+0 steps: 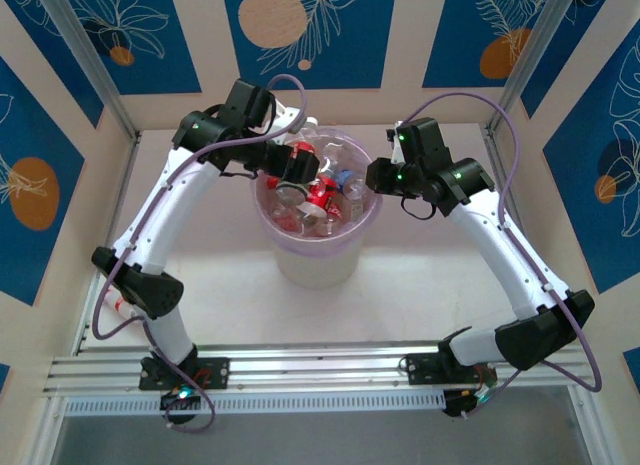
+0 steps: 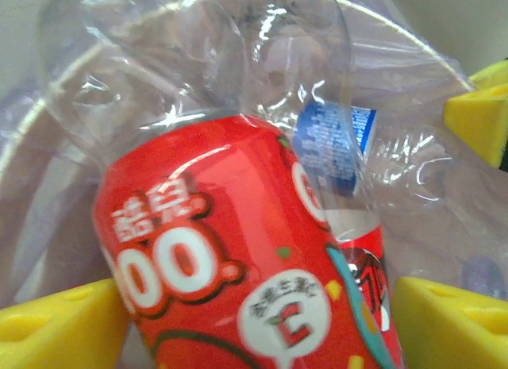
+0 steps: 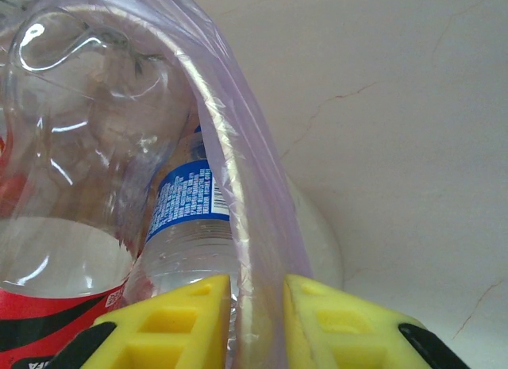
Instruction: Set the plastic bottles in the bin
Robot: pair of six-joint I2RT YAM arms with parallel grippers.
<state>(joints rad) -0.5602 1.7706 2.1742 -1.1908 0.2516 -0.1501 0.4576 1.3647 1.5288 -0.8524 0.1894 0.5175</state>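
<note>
Two pairs of fingers meet at the bin [image 1: 312,263], a round white pail standing at the middle of the desk [image 1: 430,290]. A translucent pinkish-purple bag liner [image 1: 268,217] wraps its rim. Plastic bottles [image 1: 322,195] lie heaped inside, reaching nearly to the rim; their bodies are clear and most labels are red.

Left fingers [image 1: 298,167]: hung over the rear left part of the rim, above the heap. Seen from the left wrist, they stand wide apart, one yellow pad at each lower corner. A red-labelled bottle [image 2: 238,266] lies between them. Each pad sits just beside the label, and whether they grip the bottle or stand free of it cannot be told. A blue-labelled bottle [image 2: 329,143] lies just behind the red one, against the liner.

Right fingers [image 1: 380,175]: at the right side of the rim. Seen from the right wrist, they are clenched close together on the bag liner where it folds over the rim. The film runs up out of the narrow gap between them. Inside the liner, the blue-labelled bottle and the clear body of a red-labelled one press against the film. Outside the liner lies bare desk.
</note>
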